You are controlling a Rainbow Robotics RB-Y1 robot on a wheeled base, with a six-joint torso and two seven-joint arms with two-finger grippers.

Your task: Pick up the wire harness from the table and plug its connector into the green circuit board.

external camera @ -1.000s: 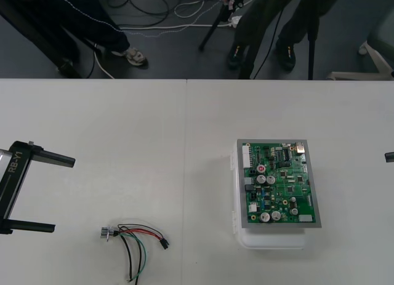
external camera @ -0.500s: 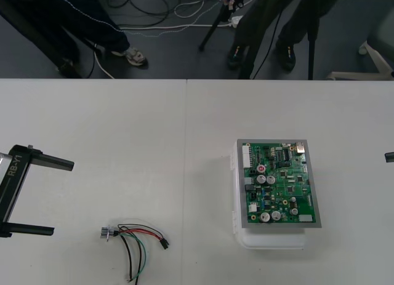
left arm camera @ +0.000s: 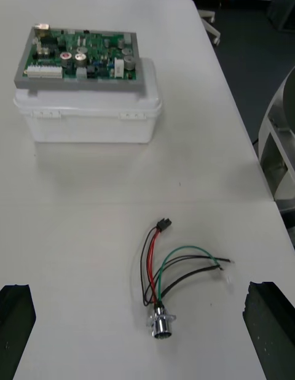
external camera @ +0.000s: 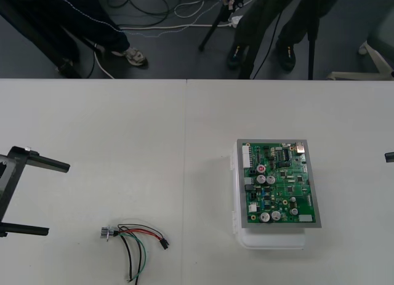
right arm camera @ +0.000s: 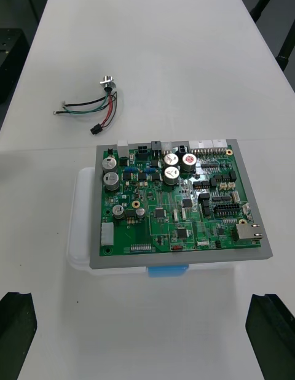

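The wire harness point(external camera: 132, 239) lies loose on the table at the front left, with its metal socket point(external camera: 106, 234) to the left and its small black plug point(external camera: 164, 243) to the right. The green circuit board point(external camera: 280, 183) sits on its white base point(external camera: 271, 240) right of centre, with nothing plugged in from the harness. My left gripper point(external camera: 58, 199) stands open at the table's left edge, above and left of the harness. In the left wrist view the harness point(left arm camera: 169, 269) lies just ahead of the open left gripper point(left arm camera: 141, 291). My right gripper point(right arm camera: 142, 303) is open, facing the board point(right arm camera: 175, 199).
The table's seam point(external camera: 186, 131) runs down the middle between harness and board. One right fingertip point(external camera: 389, 156) pokes in at the table's right edge. Bare table lies between the harness and the white base.
My left gripper has slid a little to the left, toward the table's edge. The harness, board and right gripper have not moved.
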